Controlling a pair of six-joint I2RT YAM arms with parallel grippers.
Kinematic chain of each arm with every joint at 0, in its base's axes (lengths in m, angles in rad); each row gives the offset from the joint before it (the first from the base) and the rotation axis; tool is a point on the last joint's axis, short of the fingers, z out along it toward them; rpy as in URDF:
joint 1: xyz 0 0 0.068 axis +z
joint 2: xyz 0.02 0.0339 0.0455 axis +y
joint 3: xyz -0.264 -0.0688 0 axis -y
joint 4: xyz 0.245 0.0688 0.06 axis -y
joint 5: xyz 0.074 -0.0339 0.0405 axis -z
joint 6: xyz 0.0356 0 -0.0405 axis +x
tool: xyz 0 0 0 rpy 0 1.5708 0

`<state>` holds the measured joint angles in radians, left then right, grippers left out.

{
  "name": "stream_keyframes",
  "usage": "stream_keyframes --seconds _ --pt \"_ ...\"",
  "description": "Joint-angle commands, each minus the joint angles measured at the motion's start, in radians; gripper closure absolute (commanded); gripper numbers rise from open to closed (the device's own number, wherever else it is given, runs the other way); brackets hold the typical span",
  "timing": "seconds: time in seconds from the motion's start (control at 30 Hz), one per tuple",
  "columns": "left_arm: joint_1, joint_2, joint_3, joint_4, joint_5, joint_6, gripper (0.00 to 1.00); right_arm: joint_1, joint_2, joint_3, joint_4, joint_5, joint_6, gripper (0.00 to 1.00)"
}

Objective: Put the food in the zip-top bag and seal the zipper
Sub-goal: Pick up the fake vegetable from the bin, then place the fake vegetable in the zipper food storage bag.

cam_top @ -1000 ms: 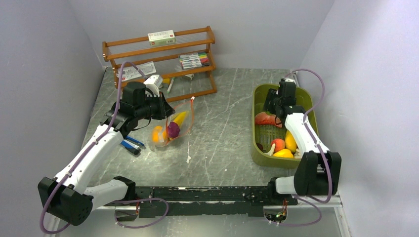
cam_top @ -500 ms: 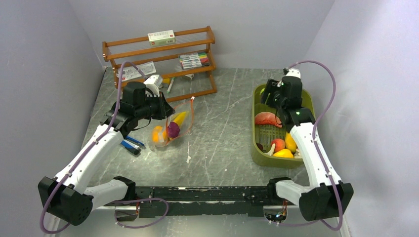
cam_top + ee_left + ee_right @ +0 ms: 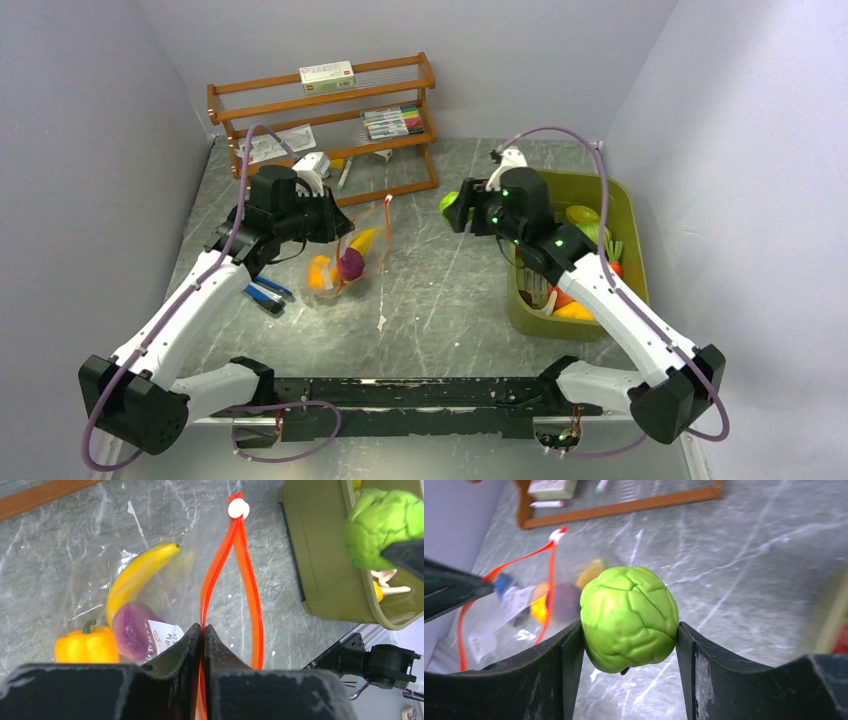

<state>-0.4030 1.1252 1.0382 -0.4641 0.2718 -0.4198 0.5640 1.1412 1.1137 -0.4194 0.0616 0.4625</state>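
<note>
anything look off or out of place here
Nothing spilled or broken. The zipper gapes open on the zip-top bag, one strip pinched in the left gripper, as loading needs; the right gripper holds a green food piece. A few stray items lie loose on the table, such as the blue objects beside the left arm.

My left gripper [image 3: 202, 630] is pinched tight on the zipper [image 3: 204, 610], that arm stretched forward. My right gripper [image 3: 629, 630] squeezes the green food [image 3: 626, 605] between both fingers, its arm angled leftward.
</note>
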Motion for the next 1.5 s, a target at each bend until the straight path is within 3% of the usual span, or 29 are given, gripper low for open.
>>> stream_keyframes --seconds 0.0,0.2,0.47,1.07,1.17,1.23,1.47 --pt "-0.006 -0.007 0.022 -0.008 -0.017 -0.003 0.93 0.101 0.039 0.039 0.092 -0.035 0.071 0.47" --pt "-0.007 -0.013 0.031 -0.003 -0.01 0.003 0.93 0.259 0.093 0.064 0.208 -0.044 0.119 0.47" --pt "-0.007 -0.003 0.05 -0.007 -0.001 0.006 0.93 0.377 0.207 0.117 0.27 -0.04 0.137 0.46" --pt "-0.006 -0.03 0.031 -0.011 -0.014 -0.002 0.93 0.409 0.362 0.175 0.201 0.043 0.177 0.36" --pt "-0.007 -0.034 0.03 -0.012 -0.016 -0.002 0.93 0.413 0.367 0.181 0.194 0.051 0.177 0.3" --pt "-0.007 -0.037 0.026 -0.01 -0.016 -0.004 0.93 0.422 0.359 0.178 0.198 0.064 0.164 0.2" --pt "-0.006 -0.039 0.021 -0.011 -0.017 -0.004 0.93 0.429 0.338 0.179 0.196 0.095 0.15 0.19"
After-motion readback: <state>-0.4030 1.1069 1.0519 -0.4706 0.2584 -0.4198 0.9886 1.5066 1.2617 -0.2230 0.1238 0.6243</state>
